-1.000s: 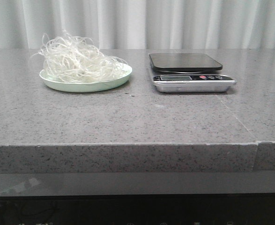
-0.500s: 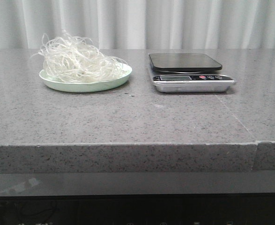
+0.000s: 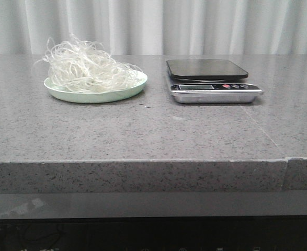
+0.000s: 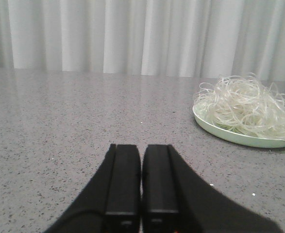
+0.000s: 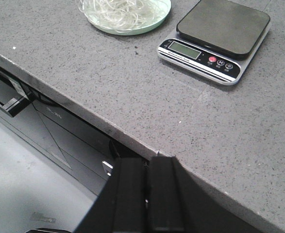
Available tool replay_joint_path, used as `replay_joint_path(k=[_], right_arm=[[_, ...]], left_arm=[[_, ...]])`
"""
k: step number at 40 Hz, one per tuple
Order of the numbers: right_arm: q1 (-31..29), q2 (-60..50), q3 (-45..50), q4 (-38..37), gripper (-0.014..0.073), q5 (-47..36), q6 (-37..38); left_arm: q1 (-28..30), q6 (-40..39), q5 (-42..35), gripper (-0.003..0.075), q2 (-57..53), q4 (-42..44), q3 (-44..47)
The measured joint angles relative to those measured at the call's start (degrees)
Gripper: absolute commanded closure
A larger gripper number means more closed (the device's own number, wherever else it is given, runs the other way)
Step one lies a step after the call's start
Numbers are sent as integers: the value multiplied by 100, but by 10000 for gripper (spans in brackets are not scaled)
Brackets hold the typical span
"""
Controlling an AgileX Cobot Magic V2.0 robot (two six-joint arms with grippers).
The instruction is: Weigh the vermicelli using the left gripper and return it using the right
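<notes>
The vermicelli (image 3: 86, 69), a fluffy tangle of whitish strands, lies on a pale green plate (image 3: 98, 95) at the left of the grey counter. It also shows in the left wrist view (image 4: 246, 108) and the right wrist view (image 5: 122, 8). A kitchen scale (image 3: 208, 79) with a bare dark platform stands to its right; it also shows in the right wrist view (image 5: 215, 39). My left gripper (image 4: 142, 148) is shut and empty, low over the counter, well apart from the plate. My right gripper (image 5: 147, 162) is shut and empty, at the counter's front edge. Neither gripper shows in the front view.
White curtains (image 3: 153, 26) hang behind the counter. A seam (image 3: 265, 133) runs across the counter at the right. Below the counter's front edge (image 5: 84, 109) are dark cabinet parts and the floor.
</notes>
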Motion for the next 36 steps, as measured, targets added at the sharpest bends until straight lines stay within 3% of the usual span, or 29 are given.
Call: replay_joint_path(k=[13,18,30,36], right_arm=[[-11,-46,23,0,428,0,0],[-359,-357,342,0,428,-267,0],[-2257,-1877,2721,0,428,-3013,0],[-2899,-2431,3801,82,428,-3990,0]], left_arm=[[0,0,0,565,0,0,0],[0,0,0,565,0,0,0],[0,0,0,565,0,0,0],[0,0,0,565,0,0,0]])
